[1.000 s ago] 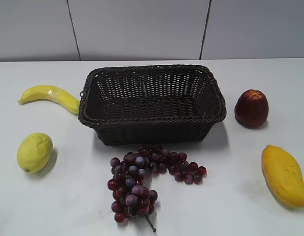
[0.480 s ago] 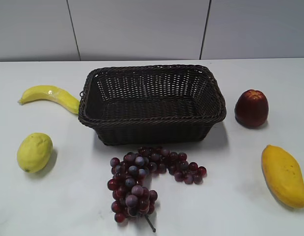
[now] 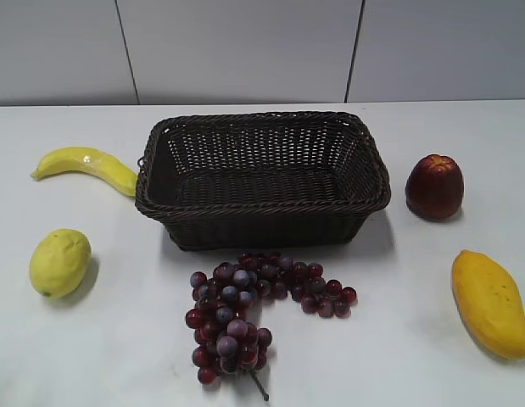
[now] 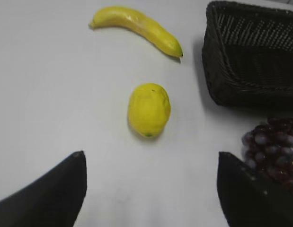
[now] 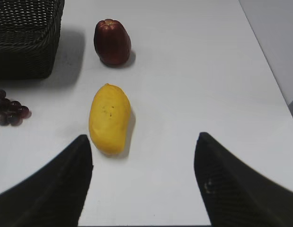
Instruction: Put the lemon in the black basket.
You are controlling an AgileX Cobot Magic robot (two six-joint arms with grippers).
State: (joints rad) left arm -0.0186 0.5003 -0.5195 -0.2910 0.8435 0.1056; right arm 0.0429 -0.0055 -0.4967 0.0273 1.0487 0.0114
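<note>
The lemon lies on the white table at the front left, left of the black basket, which stands empty in the middle. In the left wrist view the lemon lies ahead of my left gripper, which is open and empty above the table, with the basket at the upper right. My right gripper is open and empty above the table beside the mango. Neither gripper shows in the exterior view.
A banana lies left of the basket. A bunch of dark grapes lies in front of it. A dark red apple and an orange-yellow mango lie to the right. The table's right edge shows in the right wrist view.
</note>
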